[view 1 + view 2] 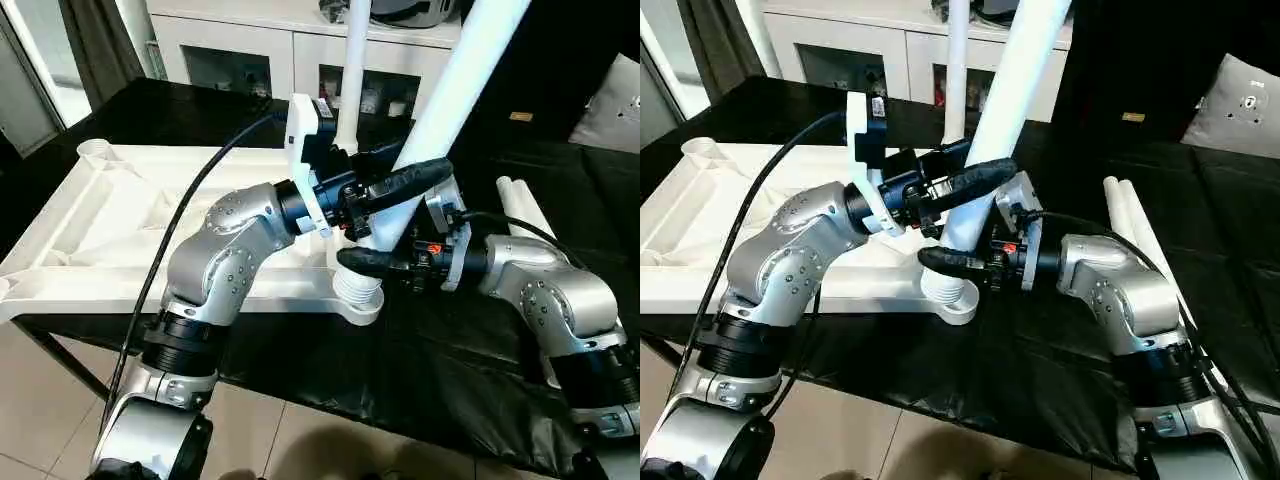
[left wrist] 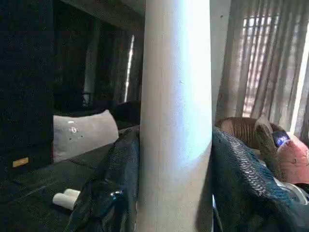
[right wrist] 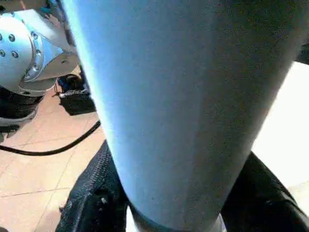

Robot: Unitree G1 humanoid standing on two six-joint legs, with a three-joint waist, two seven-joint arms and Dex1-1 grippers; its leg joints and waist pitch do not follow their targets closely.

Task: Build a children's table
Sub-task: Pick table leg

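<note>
Left eye view: long tapered white plastic leg (image 1: 440, 120) stands tilted in near corner socket of upturned white ribbed tabletop (image 1: 120, 230) on black-draped table (image 1: 440, 380). Left gripper (image 1: 395, 190) clamps leg higher up; right gripper (image 1: 375, 260) closed around it near its base.

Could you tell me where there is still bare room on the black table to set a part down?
Free patches: the black cloth in front of the near socket, and the stretch beyond the two spare legs. Crowded: around the near socket, where both end effectors, left and right, meet on the tilted leg.
</note>
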